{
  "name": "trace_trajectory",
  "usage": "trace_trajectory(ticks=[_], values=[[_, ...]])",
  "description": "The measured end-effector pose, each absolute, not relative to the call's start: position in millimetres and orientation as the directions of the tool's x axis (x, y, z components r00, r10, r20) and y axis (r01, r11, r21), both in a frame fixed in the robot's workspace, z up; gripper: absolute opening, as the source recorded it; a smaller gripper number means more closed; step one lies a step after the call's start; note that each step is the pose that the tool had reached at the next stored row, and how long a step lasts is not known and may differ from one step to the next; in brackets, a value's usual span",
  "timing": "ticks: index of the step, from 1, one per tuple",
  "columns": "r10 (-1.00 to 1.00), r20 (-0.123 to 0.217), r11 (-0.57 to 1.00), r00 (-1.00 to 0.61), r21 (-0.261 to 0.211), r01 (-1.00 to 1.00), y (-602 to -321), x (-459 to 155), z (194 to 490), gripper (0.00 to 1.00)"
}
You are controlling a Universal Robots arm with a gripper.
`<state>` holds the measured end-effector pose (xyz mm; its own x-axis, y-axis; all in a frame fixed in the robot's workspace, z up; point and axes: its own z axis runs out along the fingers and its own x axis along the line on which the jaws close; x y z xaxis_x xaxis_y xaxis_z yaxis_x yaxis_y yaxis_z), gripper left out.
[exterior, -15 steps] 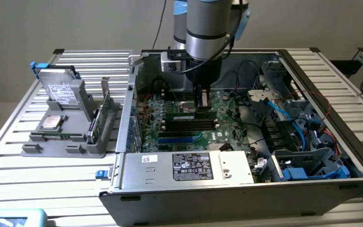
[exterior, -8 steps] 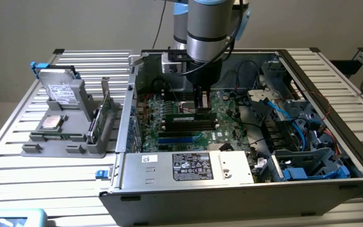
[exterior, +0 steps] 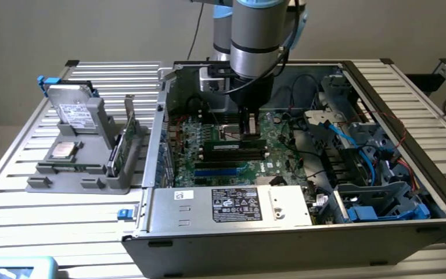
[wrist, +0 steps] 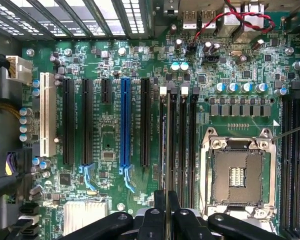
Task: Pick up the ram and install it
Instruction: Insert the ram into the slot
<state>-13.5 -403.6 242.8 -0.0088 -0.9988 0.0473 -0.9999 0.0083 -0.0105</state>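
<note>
Claw [wrist: 166, 207]: clamped on the ram [wrist: 166, 145] — seen edge-on
Ram: upright, in line with a black slot [wrist: 182, 140]
Neighbour: processor socket [wrist: 237, 175] — beside the slots

The long, narrow green circuit-board ram stick [exterior: 237, 143] [wrist: 165, 145] with dark chips stands on its long edge (a mere thin line from the wrist view), pinched in the end effector [wrist: 166, 202] and lined up lengthwise with the black memory slots [wrist: 182, 140].

A table [exterior: 53, 203] of silver metal slats carried an open computer case [exterior: 285, 247] and, just beside it at the exterior view's left, a grey holder [exterior: 76, 177].
</note>
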Motion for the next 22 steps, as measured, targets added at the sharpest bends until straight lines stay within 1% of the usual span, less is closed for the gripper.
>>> trace_trajectory(ticks=[22], values=[[-0.999, 0.044, 0.008, -0.008, 0.000, -1.000, -403.5, -11.2, 237.4, 0.14]])
